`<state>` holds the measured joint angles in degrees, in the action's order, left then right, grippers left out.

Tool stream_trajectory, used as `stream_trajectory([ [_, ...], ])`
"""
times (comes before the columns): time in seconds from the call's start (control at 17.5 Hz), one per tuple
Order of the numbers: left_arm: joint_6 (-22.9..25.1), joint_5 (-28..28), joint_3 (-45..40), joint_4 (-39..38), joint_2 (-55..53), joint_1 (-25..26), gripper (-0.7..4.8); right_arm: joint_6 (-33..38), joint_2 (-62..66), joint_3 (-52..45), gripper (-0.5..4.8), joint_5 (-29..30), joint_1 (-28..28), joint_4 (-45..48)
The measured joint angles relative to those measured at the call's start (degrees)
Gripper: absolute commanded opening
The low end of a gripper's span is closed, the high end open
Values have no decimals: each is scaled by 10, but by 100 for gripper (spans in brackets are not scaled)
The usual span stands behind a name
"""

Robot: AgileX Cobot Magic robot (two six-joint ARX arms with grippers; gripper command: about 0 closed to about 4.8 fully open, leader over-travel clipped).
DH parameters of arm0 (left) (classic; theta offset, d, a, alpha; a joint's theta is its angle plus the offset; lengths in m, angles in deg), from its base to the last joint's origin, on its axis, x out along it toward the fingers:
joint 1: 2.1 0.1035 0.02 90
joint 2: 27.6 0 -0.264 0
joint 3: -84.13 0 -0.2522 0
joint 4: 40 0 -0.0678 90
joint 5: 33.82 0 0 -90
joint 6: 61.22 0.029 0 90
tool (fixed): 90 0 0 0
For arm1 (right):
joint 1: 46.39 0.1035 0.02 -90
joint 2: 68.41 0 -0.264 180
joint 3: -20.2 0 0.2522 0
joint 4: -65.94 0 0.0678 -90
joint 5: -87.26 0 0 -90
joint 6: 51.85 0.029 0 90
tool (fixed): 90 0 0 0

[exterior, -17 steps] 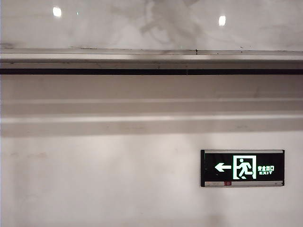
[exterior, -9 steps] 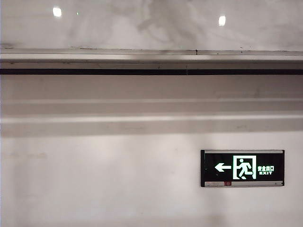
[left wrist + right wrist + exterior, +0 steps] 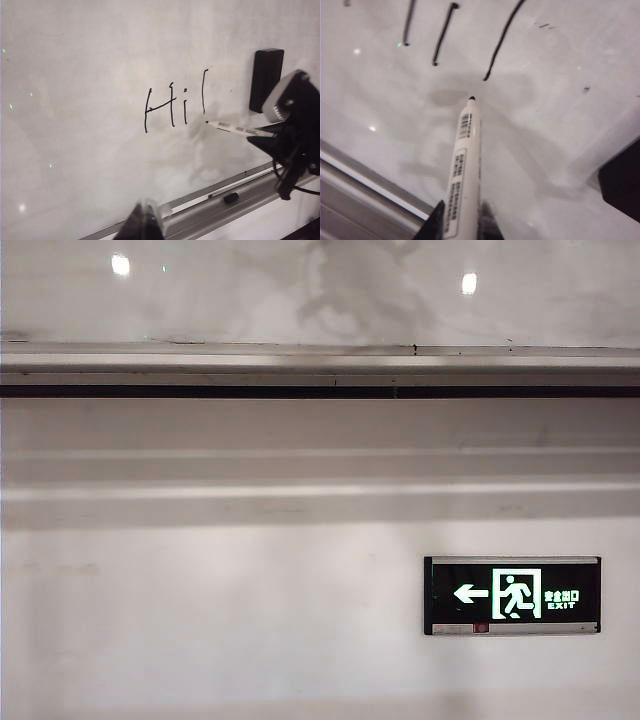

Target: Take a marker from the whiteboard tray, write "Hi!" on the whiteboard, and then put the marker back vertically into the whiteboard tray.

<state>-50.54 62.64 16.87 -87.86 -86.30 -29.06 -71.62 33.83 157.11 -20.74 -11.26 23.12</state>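
Right gripper (image 3: 462, 220) fingers clamp the marker (image 3: 465, 165), tip pointing at the whiteboard (image 3: 90, 75); arm seen at right edge in left wrist view. Left gripper (image 3: 145, 222) sits low near the whiteboard tray (image 3: 240, 192), jaw state unclear.

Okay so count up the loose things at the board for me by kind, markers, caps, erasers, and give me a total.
Markers: 1, the marker held in the right gripper, tip at the whiteboard.
Caps: 1, the black cap lying in the whiteboard tray.
Erasers: 1, the black eraser on the board.
Total: 3.
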Motion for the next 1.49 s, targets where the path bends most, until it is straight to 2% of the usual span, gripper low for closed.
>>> stream_trajectory([
  [1.49, 0, 0, 0, 0, 0, 0, -7, 0, 16, 1, -1, -29, 2, 17],
])
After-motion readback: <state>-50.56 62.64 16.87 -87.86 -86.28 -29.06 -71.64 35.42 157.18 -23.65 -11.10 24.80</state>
